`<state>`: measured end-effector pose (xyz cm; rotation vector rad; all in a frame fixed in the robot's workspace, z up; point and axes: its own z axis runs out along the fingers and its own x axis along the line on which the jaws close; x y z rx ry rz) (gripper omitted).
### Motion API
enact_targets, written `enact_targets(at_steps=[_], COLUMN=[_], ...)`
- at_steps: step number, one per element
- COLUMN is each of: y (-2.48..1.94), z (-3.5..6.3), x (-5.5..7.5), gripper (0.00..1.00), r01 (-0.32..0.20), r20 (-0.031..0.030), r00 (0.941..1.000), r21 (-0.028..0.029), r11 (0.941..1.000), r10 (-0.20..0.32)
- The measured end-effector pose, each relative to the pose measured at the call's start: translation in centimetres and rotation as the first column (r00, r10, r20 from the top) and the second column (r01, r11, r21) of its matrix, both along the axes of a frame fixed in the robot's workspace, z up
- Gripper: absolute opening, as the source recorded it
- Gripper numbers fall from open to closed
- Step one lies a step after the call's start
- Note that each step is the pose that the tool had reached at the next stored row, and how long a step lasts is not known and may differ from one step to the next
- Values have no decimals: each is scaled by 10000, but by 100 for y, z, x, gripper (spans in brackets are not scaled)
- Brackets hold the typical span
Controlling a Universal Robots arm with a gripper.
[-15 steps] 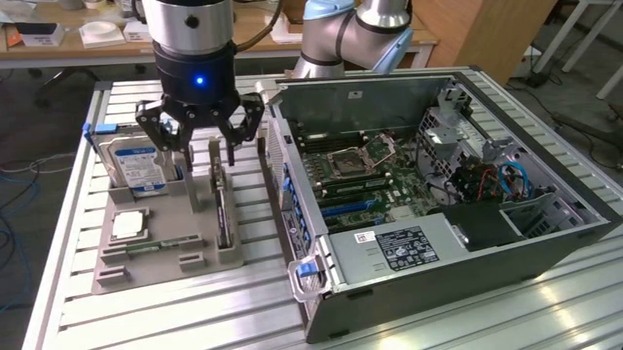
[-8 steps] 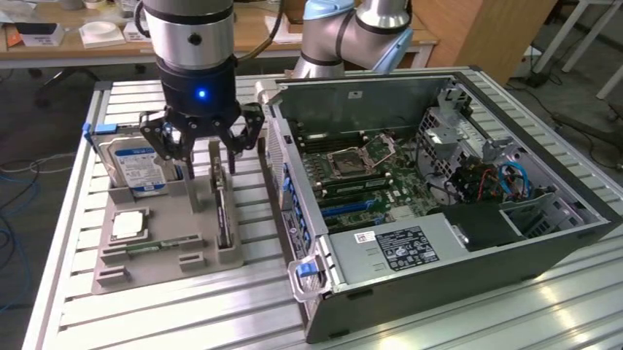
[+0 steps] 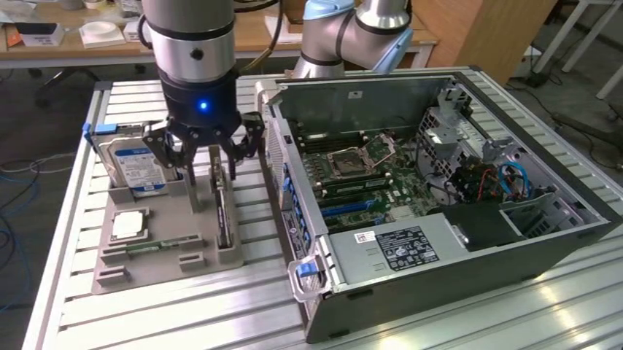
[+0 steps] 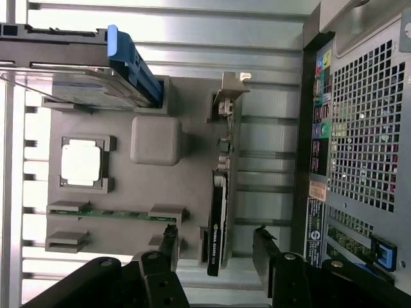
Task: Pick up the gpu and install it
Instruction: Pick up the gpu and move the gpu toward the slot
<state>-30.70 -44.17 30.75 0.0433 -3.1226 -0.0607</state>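
Observation:
The gpu (image 3: 221,211) stands on edge in a slot of the grey holder tray (image 3: 156,273), a thin dark card with its silvery bracket end toward the back. In the wrist view the gpu (image 4: 218,218) runs edge-on, bracket at the far end. My gripper (image 3: 206,169) hangs open just above the card. In the wrist view the gripper (image 4: 216,249) has one finger on each side of the card's dark end, with gaps on both sides and nothing held.
The tray also holds a hard drive (image 3: 136,166) with a blue label, a square processor (image 3: 130,224) and a green memory stick (image 3: 151,248). The open computer case (image 3: 545,219), motherboard exposed, lies close by at the exterior view's right. A second arm (image 3: 351,36) stands behind.

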Motion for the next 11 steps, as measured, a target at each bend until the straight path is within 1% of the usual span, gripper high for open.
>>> enact_targets(at_steps=[11], y=[-13], z=[-200], x=[0], gripper=[59], r01=[0], r20=[0], r00=[10000], r21=[0], r11=[10000], r10=[0])
